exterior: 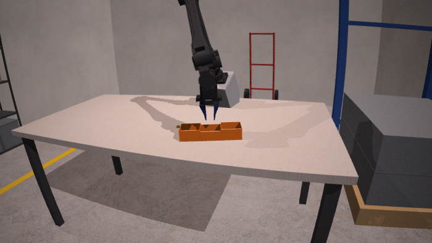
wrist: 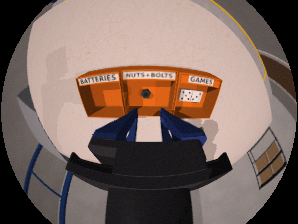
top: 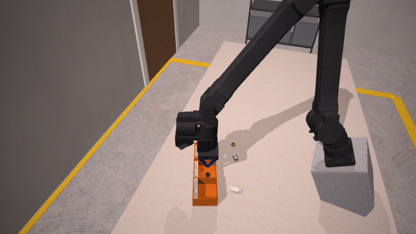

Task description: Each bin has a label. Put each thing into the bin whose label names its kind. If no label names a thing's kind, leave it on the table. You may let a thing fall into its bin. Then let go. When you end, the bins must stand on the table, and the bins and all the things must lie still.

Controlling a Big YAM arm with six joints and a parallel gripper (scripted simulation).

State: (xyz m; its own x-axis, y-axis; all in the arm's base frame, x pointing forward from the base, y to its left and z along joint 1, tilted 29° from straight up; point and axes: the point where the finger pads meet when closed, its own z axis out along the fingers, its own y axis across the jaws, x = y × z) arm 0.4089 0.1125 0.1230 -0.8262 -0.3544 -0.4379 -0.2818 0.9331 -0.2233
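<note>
My gripper [top: 207, 165] [exterior: 210, 119] [wrist: 149, 111] is open and empty above the NUTS+BOLTS bin [exterior: 210, 136]. A dark nut-like piece [top: 207, 174] [wrist: 146, 93] lies in that middle bin. The BATTERIES bin [top: 205, 202] [exterior: 231, 135] [wrist: 90, 105] shows nothing inside. The GAMES bin [exterior: 189, 136] [wrist: 213, 100] holds a white piece with black dots [wrist: 191, 95]. On the table lie a small brass ring-like piece [top: 233, 144] [exterior: 178, 126], a small grey and dark piece [top: 235, 157] and a white piece with a narrower end [top: 236, 189].
The three orange bins stand joined in a row on the table [top: 267, 208] [exterior: 123, 129]. The arm's grey pedestal [top: 342, 187] [exterior: 229, 92] stands on the far side of the loose pieces from the bins.
</note>
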